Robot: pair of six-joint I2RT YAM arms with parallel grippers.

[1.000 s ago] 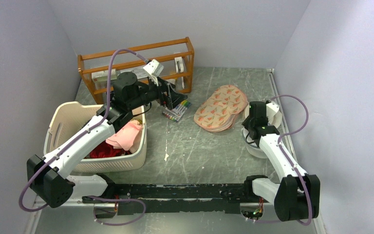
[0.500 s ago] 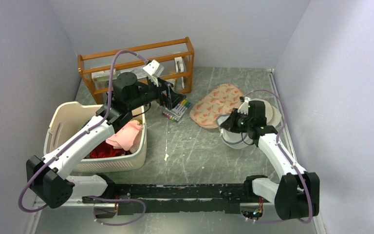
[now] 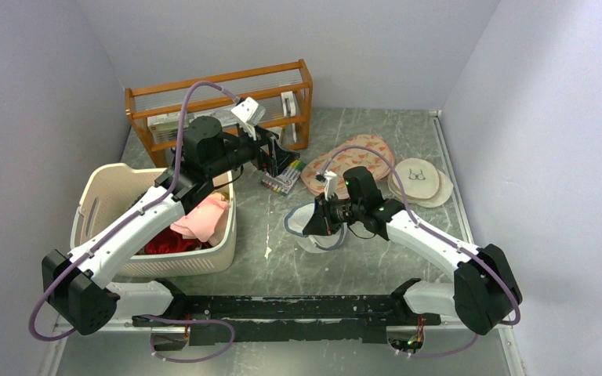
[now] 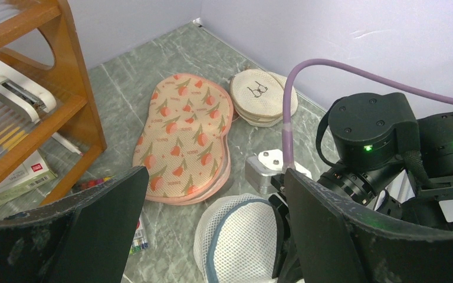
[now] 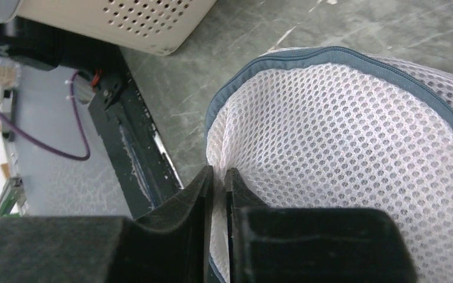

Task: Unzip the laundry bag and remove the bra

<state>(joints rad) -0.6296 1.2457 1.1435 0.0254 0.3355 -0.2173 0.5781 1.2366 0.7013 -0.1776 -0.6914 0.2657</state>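
The laundry bag (image 3: 307, 229), a round white mesh pouch with a grey zipper band, hangs tilted at the table's middle. My right gripper (image 3: 320, 218) is shut on its mesh wall near the rim; the right wrist view shows the mesh (image 5: 354, 147) pinched between the gripper's jaws (image 5: 217, 174). My left gripper (image 3: 276, 159) is open and empty, held in the air by the wooden rack; its wrist view looks down between the gripper's fingers (image 4: 216, 174) at the bag (image 4: 242, 242). The bra is hidden; no yellow or black fabric shows.
A cream laundry basket (image 3: 102, 196) with a pink garment (image 3: 204, 215) stands at the left. A wooden rack (image 3: 219, 102) is at the back, a pack of markers (image 3: 284, 176) before it. Salmon patterned pads (image 3: 357, 157) and cream discs (image 3: 419, 180) lie at the right.
My right arm swung left, carrying the laundry bag from beside the cream discs to the table's middle. The left arm has barely moved.
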